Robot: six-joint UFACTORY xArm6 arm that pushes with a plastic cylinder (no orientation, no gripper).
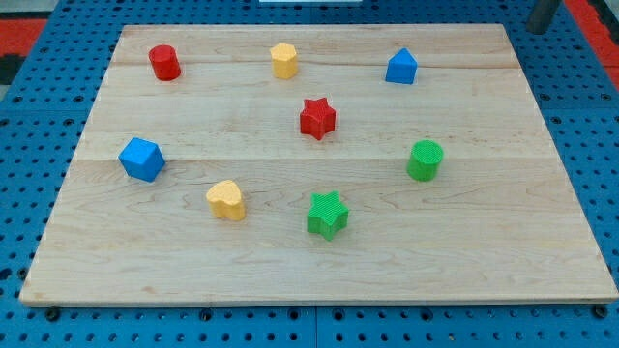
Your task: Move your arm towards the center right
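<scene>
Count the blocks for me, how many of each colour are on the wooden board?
Red: 2, a cylinder and a star
Yellow: 2, a hexagon-like block and a heart
Blue: 2, a house-shaped block and a cube
Green: 2, a cylinder and a star
Total: 8

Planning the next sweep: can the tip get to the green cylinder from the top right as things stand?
Probably yes. My tip sits past the board's top-right corner, and no block lies between it and the green cylinder; the blue block stands off to the view's left.

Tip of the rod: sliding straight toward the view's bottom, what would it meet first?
Probably nothing: my tip is beyond the board's top-right corner, and the green cylinder sits left of that line.
</scene>
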